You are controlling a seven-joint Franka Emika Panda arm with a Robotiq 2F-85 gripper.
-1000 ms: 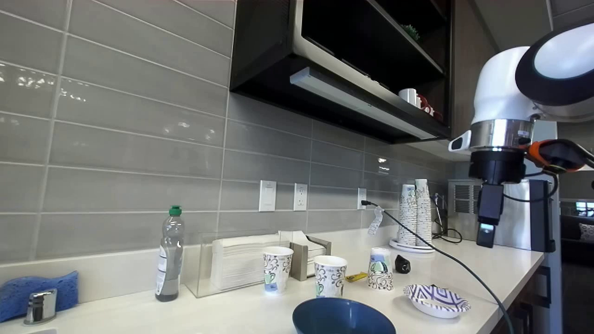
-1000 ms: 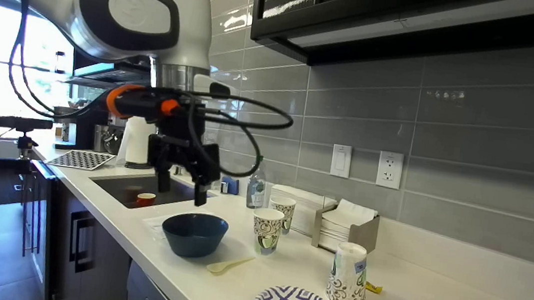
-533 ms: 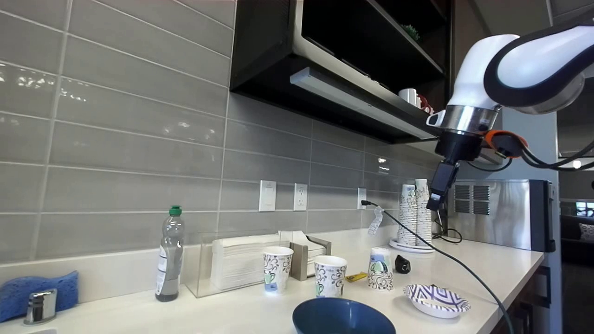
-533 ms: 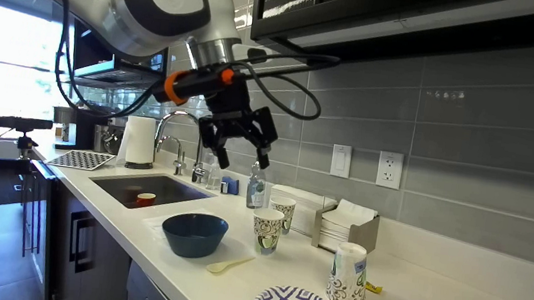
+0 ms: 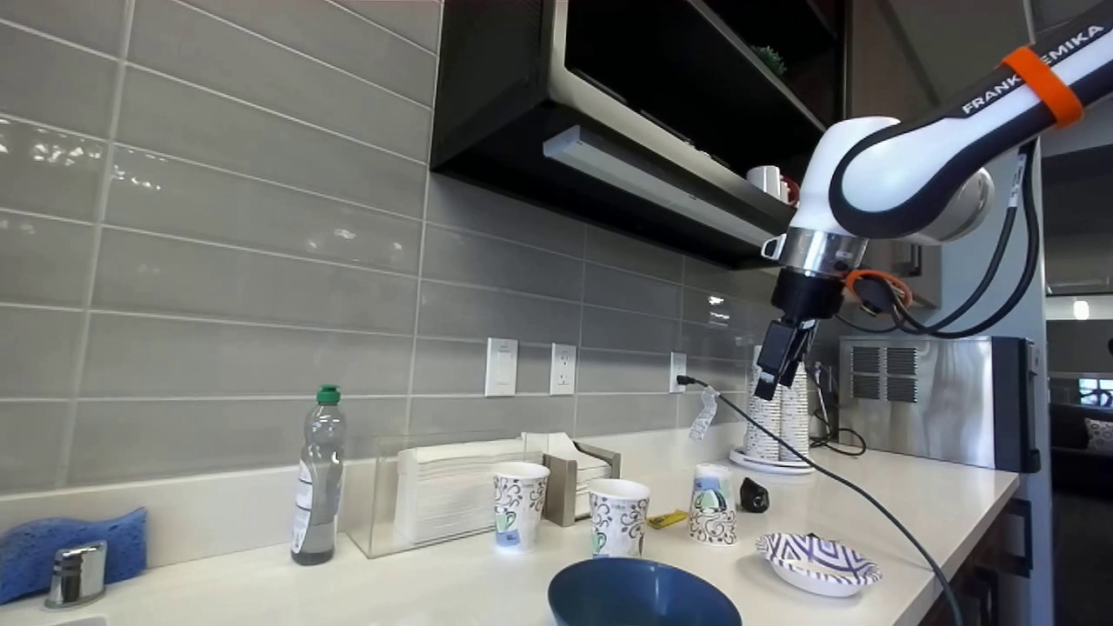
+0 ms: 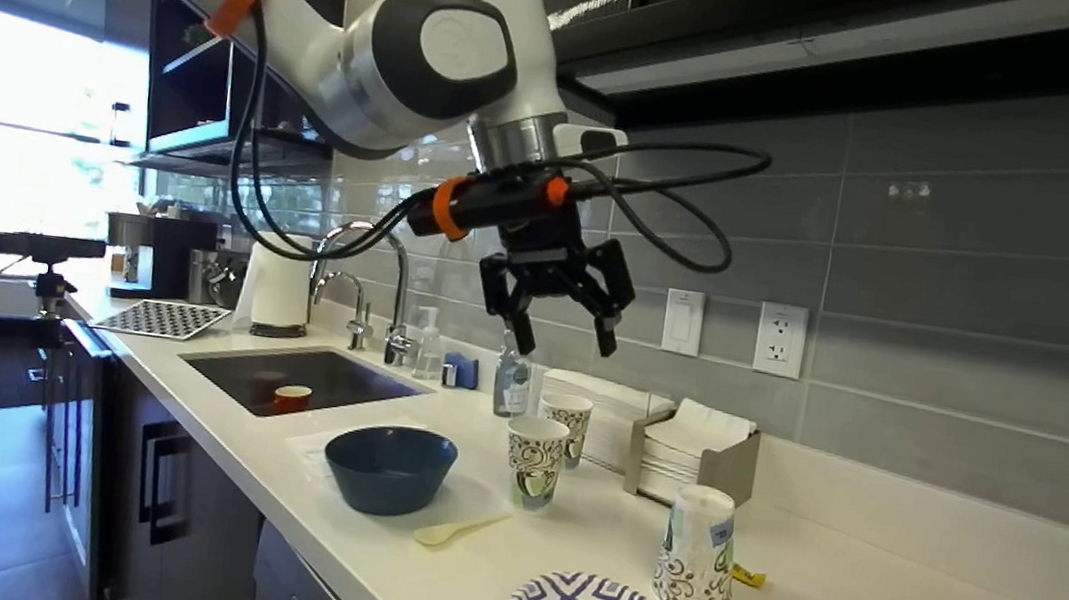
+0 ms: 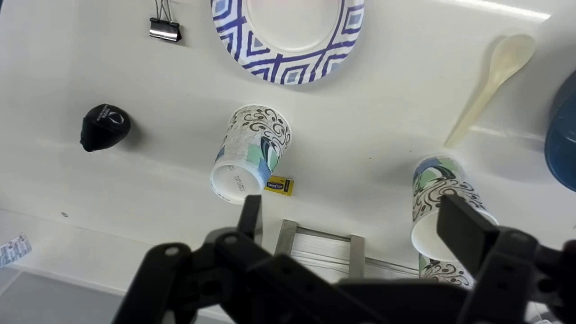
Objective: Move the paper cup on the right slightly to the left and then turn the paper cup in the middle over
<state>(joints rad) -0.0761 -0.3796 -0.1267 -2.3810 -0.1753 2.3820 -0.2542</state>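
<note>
Two upright paper cups (image 6: 534,466): tapered, swirl-printed.
Upended cup (image 6: 697,555): white base up.
Gripper (image 6: 564,341): black, angular, spread wide.

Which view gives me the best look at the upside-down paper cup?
The wrist view: the upside-down paper cup looks largest there, and its printed base shows. Both exterior views show it smaller and more from the side, rim down, and the print on its base cannot be made out.
</note>
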